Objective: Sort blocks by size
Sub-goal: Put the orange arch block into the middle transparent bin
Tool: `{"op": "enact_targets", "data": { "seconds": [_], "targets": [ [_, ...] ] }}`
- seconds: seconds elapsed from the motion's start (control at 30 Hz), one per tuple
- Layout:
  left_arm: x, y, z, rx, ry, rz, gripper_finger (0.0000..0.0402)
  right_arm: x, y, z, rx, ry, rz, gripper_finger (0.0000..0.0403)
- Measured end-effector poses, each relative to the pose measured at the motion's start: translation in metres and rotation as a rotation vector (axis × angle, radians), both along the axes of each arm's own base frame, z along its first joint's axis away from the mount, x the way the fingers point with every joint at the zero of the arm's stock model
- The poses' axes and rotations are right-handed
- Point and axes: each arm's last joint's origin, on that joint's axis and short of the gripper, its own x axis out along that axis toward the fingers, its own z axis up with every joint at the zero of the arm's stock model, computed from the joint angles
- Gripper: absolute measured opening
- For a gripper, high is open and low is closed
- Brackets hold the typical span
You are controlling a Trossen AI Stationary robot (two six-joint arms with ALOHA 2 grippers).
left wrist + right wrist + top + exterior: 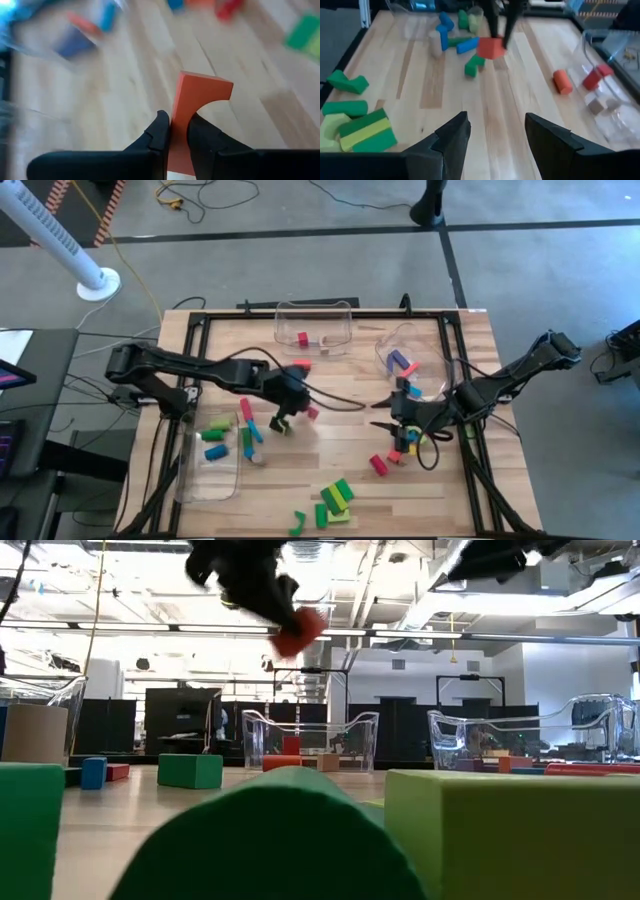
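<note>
Left wrist view: left gripper (179, 131) is clamping an orange arch block (196, 110), carrying it clear above the table (125, 100), probably for binning by size | right gripper (496, 131) is waiting with fingers apart over the right side, holding nothing.

You can see the lower end of the orange-red arch block (192, 112) in the left wrist view; it shows between the left gripper (179, 131) fingers, and the blocks beyond it are smeared into blurs. In the low view, a green block (270, 840) and a yellow-green block (510, 830) are cut off by the bottom edge, and the bins' (310, 740) contents are too small to tell.
</note>
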Motion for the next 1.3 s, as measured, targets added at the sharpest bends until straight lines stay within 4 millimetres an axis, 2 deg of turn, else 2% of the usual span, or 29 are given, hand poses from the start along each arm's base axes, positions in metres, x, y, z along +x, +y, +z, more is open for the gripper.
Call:
{"op": "enact_targets", "data": {
  "seconds": [0.13, 0.33, 0.6, 0.8, 0.93, 1.3],
  "targets": [
    [0.0, 0.001, 0.027, -0.005, -0.206, 0.026, 0.0045, 0.004, 0.002, 0.009, -0.047, -0.09, 0.039, 0.0223],
    [0.005, 0.001, 0.047, -0.016, -0.403, 0.037, 0.0044, 0.009, 0.005, 0.025, -0.146, -0.239, 0.058, 0.0223],
    [0.01, 0.002, 0.05, 0.005, -0.465, 0.072, 0.0044, 0.014, 0.005, 0.027, -0.258, -0.266, 0.054, 0.0229],
    [0.011, 0.002, 0.052, 0.001, -0.496, 0.072, 0.0044, 0.035, 0.01, 0.019, -0.377, -0.297, 0.05, 0.0275],
    [0.01, 0.001, 0.051, -0.002, -0.48, 0.072, 0.0044, 0.04, 0.007, 0.021, -0.436, -0.316, 0.002, 0.0298],
    [0.01, -0.003, 0.052, 0.012, -0.488, 0.053, 0.0044, 0.049, -0.013, 0.022, -0.344, -0.347, 0.003, 0.0302]
  ]
}}
